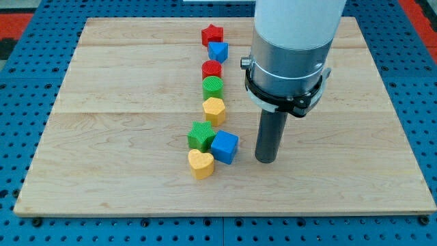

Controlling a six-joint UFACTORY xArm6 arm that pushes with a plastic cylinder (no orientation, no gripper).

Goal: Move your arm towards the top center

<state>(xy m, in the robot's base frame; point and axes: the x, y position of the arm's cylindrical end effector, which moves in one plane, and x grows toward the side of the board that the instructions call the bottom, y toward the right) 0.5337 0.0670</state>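
Note:
My tip [265, 160] rests on the wooden board [123, 137], right of centre and low in the view. It stands just right of the blue cube [224, 147], with a small gap. Blocks run in a column from the top centre down: a red star [212, 34], a blue block [218, 51], a red cylinder [212, 69], a green cylinder [213, 87], a yellow hexagon [214, 109], a green star [201, 135] and a yellow heart [201, 164]. The arm's white and grey body [290, 48] hangs over the board's upper right.
The board lies on a blue pegboard surface [27, 75] that surrounds it on all sides. A red patch [20, 17] shows at the view's top left corner.

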